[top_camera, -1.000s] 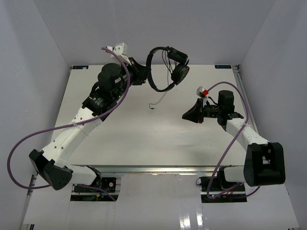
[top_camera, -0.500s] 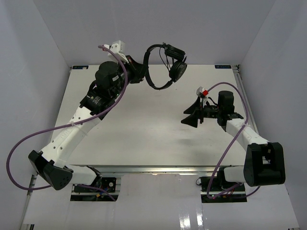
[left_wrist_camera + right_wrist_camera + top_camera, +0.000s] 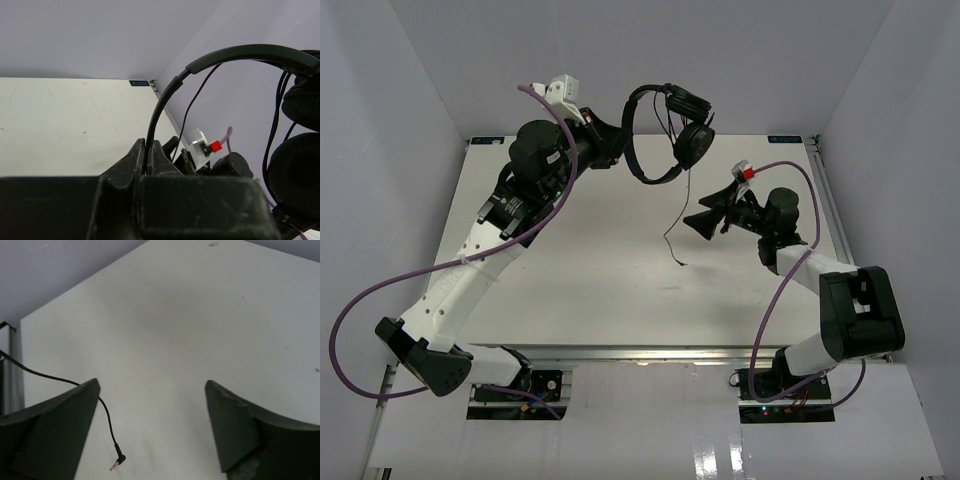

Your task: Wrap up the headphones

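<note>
My left gripper [image 3: 618,150] holds the black headphones [image 3: 645,170] up in the air over the table's back edge. It is shut on the thin headband [image 3: 148,145], and both round earcups [image 3: 695,143] hang to the right. The thin black cable [image 3: 682,205] drops from the earcups, and its plug [image 3: 680,263] dangles near the table. My right gripper [image 3: 705,222] stands open just right of the cable. In the right wrist view the cable [image 3: 102,410] and plug [image 3: 118,461] pass beside the left finger [image 3: 60,425], with nothing between the fingers of the gripper [image 3: 151,384].
The white table [image 3: 570,270] is walled by grey panels on three sides. Purple robot cables [image 3: 360,300] loop off both arms. The right arm's wrist camera with a red button [image 3: 214,146] shows behind the headband in the left wrist view.
The right gripper has opened wide and swung back and left toward the headphones. The cable's loose end now hangs beside it. The left arm has raised the headphones slightly.
</note>
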